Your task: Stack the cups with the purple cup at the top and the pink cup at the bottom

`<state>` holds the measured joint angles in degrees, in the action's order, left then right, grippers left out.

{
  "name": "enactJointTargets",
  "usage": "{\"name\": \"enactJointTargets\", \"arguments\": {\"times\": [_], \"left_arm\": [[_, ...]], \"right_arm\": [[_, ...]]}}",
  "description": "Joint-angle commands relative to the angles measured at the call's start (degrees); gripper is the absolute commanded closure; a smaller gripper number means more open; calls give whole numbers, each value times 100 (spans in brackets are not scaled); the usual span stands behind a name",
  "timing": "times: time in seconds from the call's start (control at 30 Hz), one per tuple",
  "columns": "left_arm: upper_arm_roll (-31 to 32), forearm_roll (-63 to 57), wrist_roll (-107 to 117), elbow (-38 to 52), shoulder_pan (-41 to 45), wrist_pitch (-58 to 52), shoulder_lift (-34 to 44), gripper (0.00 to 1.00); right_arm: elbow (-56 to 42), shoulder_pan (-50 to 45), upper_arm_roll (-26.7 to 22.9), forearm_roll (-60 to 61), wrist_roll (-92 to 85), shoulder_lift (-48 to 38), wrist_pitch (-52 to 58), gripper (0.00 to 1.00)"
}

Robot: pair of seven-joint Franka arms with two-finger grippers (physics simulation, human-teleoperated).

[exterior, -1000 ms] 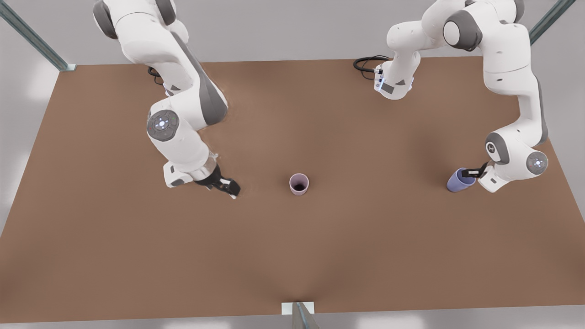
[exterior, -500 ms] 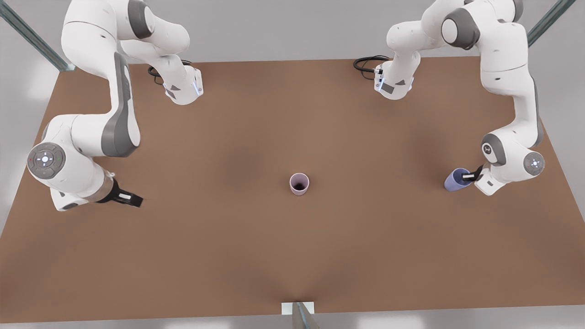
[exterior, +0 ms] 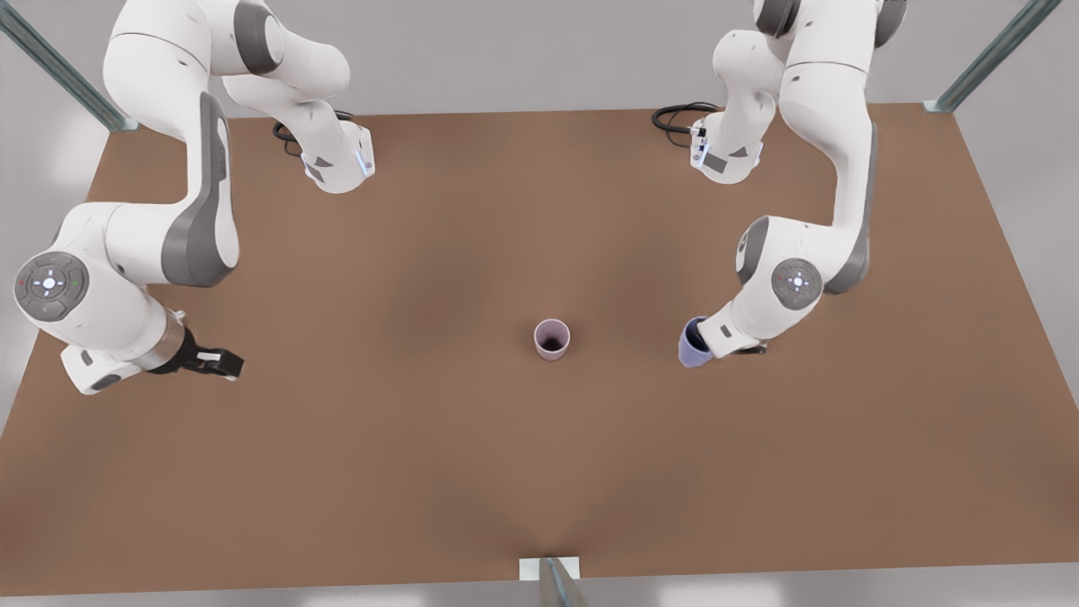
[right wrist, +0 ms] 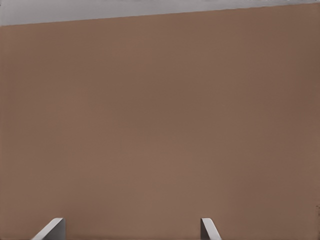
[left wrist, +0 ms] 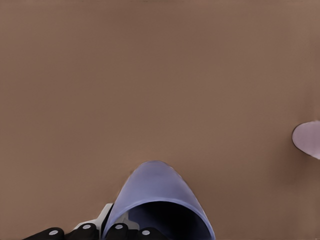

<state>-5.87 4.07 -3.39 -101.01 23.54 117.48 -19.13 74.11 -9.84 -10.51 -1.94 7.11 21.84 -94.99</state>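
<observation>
Purple cup [exterior: 693, 344]: pinched in the left gripper [exterior: 716, 341], tilted, at 3 o'clock from the pink cup [exterior: 551, 339], well apart. We log the right gripper [exterior: 221, 363] spread apart, waiting far off at 9 o'clock.

Soft, even light over the whole scene, with no hard shadows anywhere.

The brown surface [exterior: 472, 472] was lit diffusely from overhead, a little darker in broad smudges near the middle and under the arms. The pink cup [exterior: 551, 339] threw almost no shadow, and its inside stayed dark. No glare showed on the white arm shells. Edges looked slightly soft, most of all in the wrist views.
</observation>
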Motion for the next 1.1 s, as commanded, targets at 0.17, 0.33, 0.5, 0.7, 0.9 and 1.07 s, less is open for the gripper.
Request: {"name": "enactJointTargets", "arguments": {"times": [0.17,0.33,0.5,0.7,0.9,1.07], "left_arm": [[78,525,6034,1628,951,-1650,-724,79],[95,920,6773,2613,1232,-1834,-1330,79],[95,1035,7028,2929,1469,-1720,-1620,79],[95,1246,7010,2745,1584,-1562,-1691,79],[95,1237,6957,2701,1636,-1377,-1867,79],[121,1246,6993,2604,1636,-1166,-1884,79]], "right_arm": [[-10,0,5,18,-843,57,-239,0],[-2,0,5,18,-834,66,-327,0],[-2,-9,14,18,-834,83,-336,0],[7,-18,23,18,-834,83,-327,0],[-2,-26,31,18,-834,119,-327,0],[-2,-18,40,27,-843,127,-371,0]]}}
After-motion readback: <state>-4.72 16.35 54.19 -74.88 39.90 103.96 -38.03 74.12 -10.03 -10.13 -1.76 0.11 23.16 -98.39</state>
